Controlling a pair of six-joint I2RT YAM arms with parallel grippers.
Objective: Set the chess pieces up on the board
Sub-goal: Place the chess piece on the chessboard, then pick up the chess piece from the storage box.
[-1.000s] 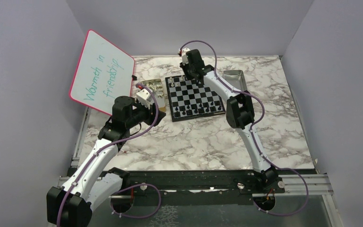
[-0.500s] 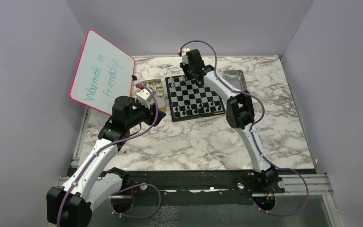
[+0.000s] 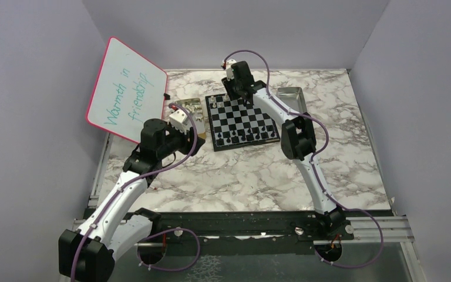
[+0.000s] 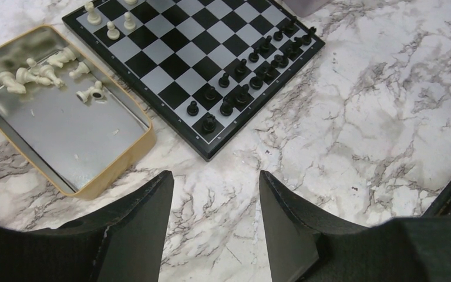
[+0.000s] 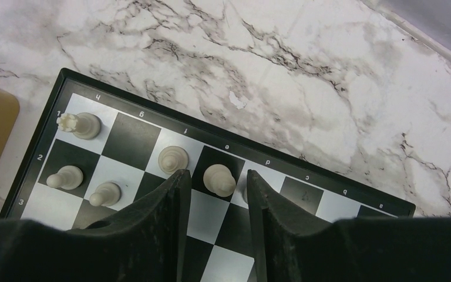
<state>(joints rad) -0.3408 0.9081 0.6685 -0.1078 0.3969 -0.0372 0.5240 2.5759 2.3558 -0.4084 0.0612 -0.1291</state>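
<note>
Right hand (image 5: 216, 174), left hand (image 4: 215, 176) both spread; five pale pieces (image 5: 173, 158) visible on board (image 5: 132, 138).

The board (image 3: 242, 119) lies near the desk's far edge, midway between its left and right edges. Two rows of chess pieces (image 4: 253, 57) stand along the board's near edge, and a cluster of pieces (image 5: 171, 158) stands at its far left corner. The left tray (image 4: 70, 138), just beside the board, holds toppled pieces (image 4: 41, 71), the right tray (image 3: 293, 90) sits opposite, and a whiteboard (image 3: 126, 89) leans at the desk's far left corner.
</note>
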